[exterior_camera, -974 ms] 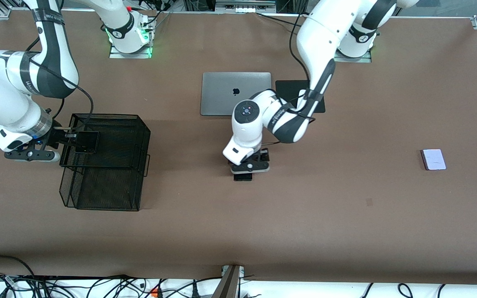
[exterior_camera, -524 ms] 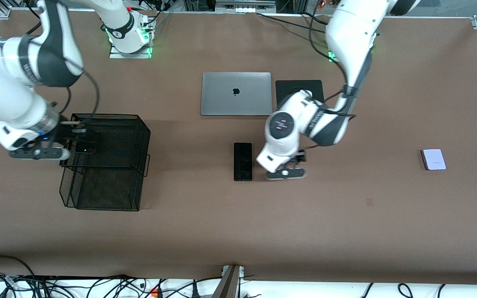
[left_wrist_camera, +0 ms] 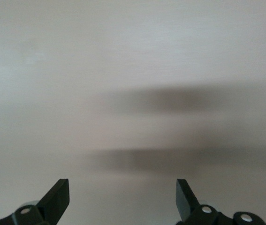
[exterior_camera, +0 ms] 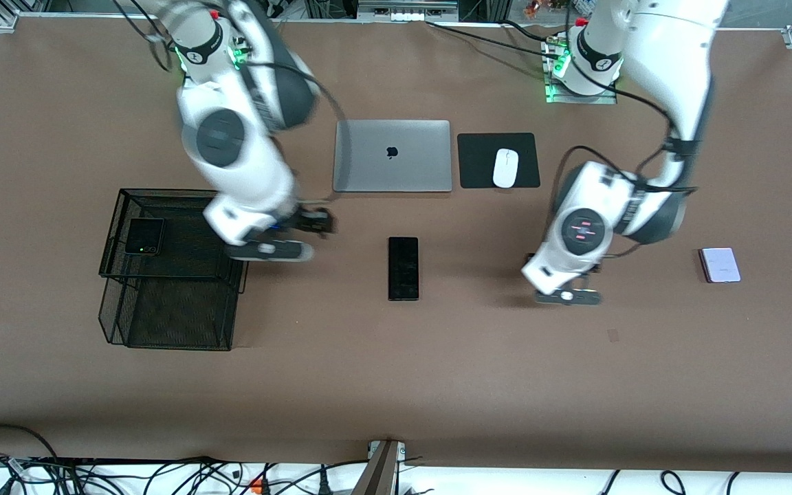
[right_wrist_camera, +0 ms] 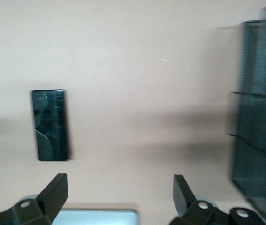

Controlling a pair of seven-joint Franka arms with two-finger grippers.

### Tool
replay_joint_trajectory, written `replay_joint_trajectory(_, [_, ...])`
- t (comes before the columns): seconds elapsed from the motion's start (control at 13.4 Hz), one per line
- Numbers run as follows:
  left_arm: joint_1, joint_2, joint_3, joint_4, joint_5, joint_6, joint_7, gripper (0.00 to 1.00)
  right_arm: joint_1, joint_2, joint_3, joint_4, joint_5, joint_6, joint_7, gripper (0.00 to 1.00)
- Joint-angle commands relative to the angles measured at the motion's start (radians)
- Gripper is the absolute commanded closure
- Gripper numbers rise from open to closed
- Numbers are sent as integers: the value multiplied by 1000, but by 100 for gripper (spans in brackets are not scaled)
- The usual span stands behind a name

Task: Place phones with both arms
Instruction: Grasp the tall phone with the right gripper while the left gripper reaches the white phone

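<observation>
Since the earlier frames both arms have swung away from their phones: the right arm has left the basket and now reaches toward the table's middle, and the left arm has drawn off toward its own end, uncovering the mouse.

The brown table (exterior_camera: pixel 396 385) carries everything. The black wire-mesh basket (exterior_camera: pixel 169 302) stands toward the right arm's end, with the small squarish black phone (exterior_camera: pixel 144 236) lying on its upper tier. The closed grey laptop (exterior_camera: pixel 392 156) lies between the two bases, and beside it a black mouse pad (exterior_camera: pixel 478 172) bears the white computer mouse (exterior_camera: pixel 505 168).

The right gripper (exterior_camera: pixel 279 242) hangs empty over bare table between the basket and the long slim black phone (exterior_camera: pixel 403 268), its fingers (right_wrist_camera: pixel 53 192) spread wide; the right wrist view shows that phone lying flat with the basket's mesh at the edge.

The left gripper (exterior_camera: pixel 568 295) hangs empty over bare table between the long slim black phone and the small squarish pale lilac-white phone (exterior_camera: pixel 720 265), its fingers (left_wrist_camera: pixel 57 197) also spread wide, with only tabletop and shadow under them. The lilac-white phone lies flat toward the left arm's end, well apart from the slim one, which lies nearer the front camera than the laptop.
</observation>
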Motion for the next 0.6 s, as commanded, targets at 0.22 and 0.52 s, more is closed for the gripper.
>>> replay_joint_trajectory(0.22, [277,-109,-23,-65,25,13,319,0,115,364,15,254,7,218,143,1])
replay_joint_trajectory(0.52, [456,-125,-24,-65,25,65,512,0,169,470,13,254,-72,372,177,1])
